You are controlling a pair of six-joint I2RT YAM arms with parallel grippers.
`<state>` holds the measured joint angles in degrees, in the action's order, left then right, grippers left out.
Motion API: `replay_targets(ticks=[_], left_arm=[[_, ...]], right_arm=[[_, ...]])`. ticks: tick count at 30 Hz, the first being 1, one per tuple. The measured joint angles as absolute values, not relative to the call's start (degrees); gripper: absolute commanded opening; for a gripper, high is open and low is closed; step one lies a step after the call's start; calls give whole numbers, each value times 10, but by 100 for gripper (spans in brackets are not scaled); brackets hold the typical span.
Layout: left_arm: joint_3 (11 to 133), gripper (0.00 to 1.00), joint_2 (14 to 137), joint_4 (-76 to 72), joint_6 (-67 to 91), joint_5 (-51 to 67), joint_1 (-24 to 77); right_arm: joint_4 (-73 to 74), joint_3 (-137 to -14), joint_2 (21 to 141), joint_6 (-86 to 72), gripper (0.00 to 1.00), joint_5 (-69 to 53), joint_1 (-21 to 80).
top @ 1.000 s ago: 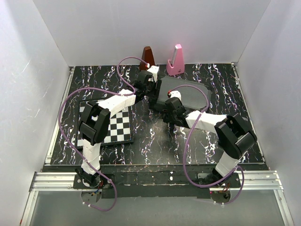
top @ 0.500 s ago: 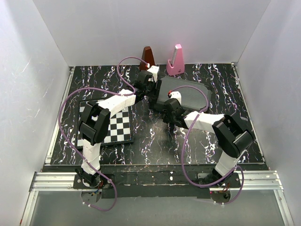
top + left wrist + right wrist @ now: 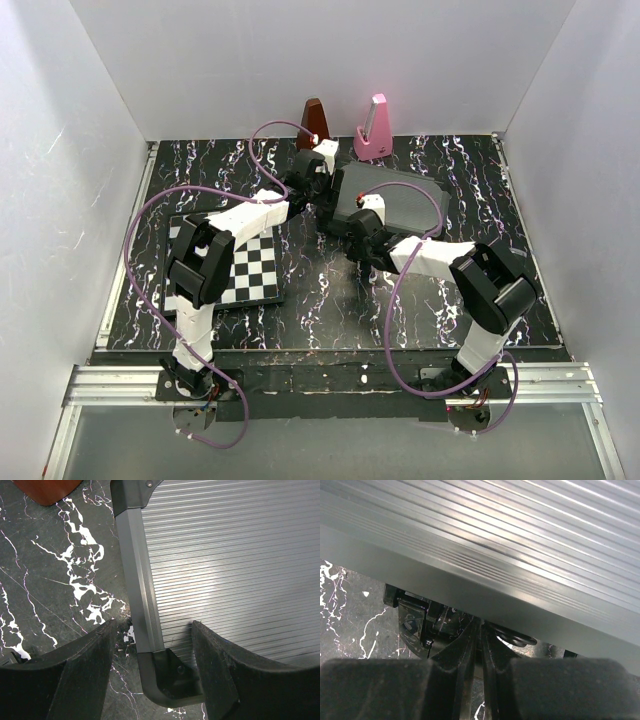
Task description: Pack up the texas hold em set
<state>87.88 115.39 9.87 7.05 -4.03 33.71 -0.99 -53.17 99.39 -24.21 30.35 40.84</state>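
The black case [image 3: 400,205] is lying closed on the marbled surface [image 3: 320,290], toward 1 o'clock from its middle. The brown metronome [image 3: 315,120] and pink metronome [image 3: 375,128] are standing just past it at 12 o'clock. The left fingers [image 3: 85,670] are hanging spread at the case's 9 o'clock rim, one over the surface, one over the ribbed lid. The right fingers [image 3: 385,690] are pressing together, pointing at a latch [image 3: 417,625] on the 6 o'clock edge. The chessboard [image 3: 245,270] is sitting at 8 o'clock.

I see my right arm's elbow [image 3: 490,288], at four o'clock of the case [image 3: 402,203], has edged slightly toward nine o'clock.
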Motion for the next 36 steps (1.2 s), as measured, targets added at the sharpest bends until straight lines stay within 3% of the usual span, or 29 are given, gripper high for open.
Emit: replay_targets(ticks=[12, 16, 20, 26, 32, 36], left_arm=[[879, 74, 1150, 104, 71, -37, 337], [874, 83, 1139, 121, 71, -33, 338], [851, 98, 1114, 138, 70, -26, 340], [801, 98, 1055, 144, 75, -25, 341], [757, 98, 969, 122, 80, -38, 336], [689, 98, 887, 101, 102, -37, 304]], right_arm=[[19, -550, 984, -213, 34, 247, 398], [24, -551, 968, -199, 38, 216, 388], [37, -551, 920, -191, 49, 193, 380], [73, -550, 830, -156, 69, 202, 360], [148, -577, 781, -137, 72, 183, 314], [194, -583, 748, -140, 72, 133, 232]])
